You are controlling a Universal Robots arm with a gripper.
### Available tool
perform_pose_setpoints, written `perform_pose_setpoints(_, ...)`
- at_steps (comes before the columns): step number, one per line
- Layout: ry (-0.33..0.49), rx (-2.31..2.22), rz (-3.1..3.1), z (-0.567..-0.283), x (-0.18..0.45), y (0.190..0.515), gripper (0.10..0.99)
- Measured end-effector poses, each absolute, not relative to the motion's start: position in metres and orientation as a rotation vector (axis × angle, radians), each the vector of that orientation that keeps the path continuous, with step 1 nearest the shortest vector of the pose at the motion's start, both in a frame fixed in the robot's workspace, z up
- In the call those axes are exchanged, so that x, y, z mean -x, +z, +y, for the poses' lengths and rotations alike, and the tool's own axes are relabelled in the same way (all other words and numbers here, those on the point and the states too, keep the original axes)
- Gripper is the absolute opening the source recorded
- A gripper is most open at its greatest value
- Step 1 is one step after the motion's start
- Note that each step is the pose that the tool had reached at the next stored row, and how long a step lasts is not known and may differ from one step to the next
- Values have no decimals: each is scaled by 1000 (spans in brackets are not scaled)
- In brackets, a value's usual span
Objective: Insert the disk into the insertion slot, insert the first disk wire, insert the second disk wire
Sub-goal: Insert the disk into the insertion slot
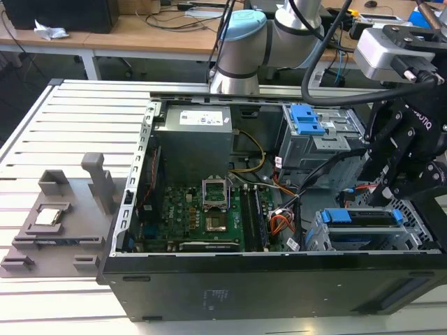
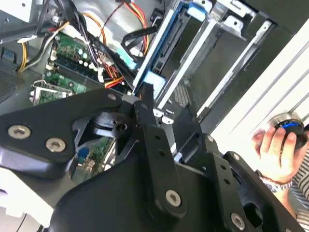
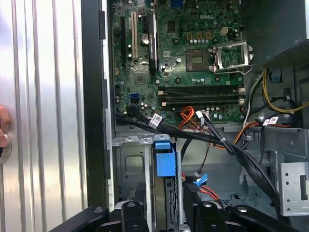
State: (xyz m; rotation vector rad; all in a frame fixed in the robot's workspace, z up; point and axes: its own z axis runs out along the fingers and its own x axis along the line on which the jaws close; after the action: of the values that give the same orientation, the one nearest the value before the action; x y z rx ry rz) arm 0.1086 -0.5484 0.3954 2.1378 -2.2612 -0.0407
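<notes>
The PC case point(image 1: 279, 293) lies open on the slatted tabletop point(image 1: 63, 132). The disk point(image 3: 165, 162), w/ its blue carrier, sits down in the insertion slot point(image 1: 363, 241). That slot is the low grey cage at the exterior view's right, near the case's front wall. The disk looks pushed in most or all of the way, so that step seems done or nearly done. In the exterior view the disk's long side runs left to right, flat along the cage.

The robot's pincer point(image 1: 394, 190) hangs right over the cage, a bit toward the exterior view's right end of the disk. So the disk is straight below it and v. close. Touching or not can't be told. The pincer is part open.

In the first wrist view a red wire w/ a blue plug point(image 3: 199, 180) lies just beside the disk. A thick black wire bundle point(image 3: 227, 147) crosses by the cage. The plug looks loose, not in the disk yet. A person's hand point(image 2: 271, 145) is outside the case, holding a round thing.
</notes>
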Motion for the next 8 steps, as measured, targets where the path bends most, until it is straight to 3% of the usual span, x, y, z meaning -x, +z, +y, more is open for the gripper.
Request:
perform_pose_setpoints(4, -41, -2138, -2261, -548, -109, 395, 424)
perform_pose_setpoints(5, -41, -2138, -2261, -548, -109, 395, 294)
perform_pose_setpoints(6, -41, -2138, -2261, -548, -109, 395, 294)
perform_pose_setpoints(8, -40, -2138, -2261, -548, -109, 395, 176)
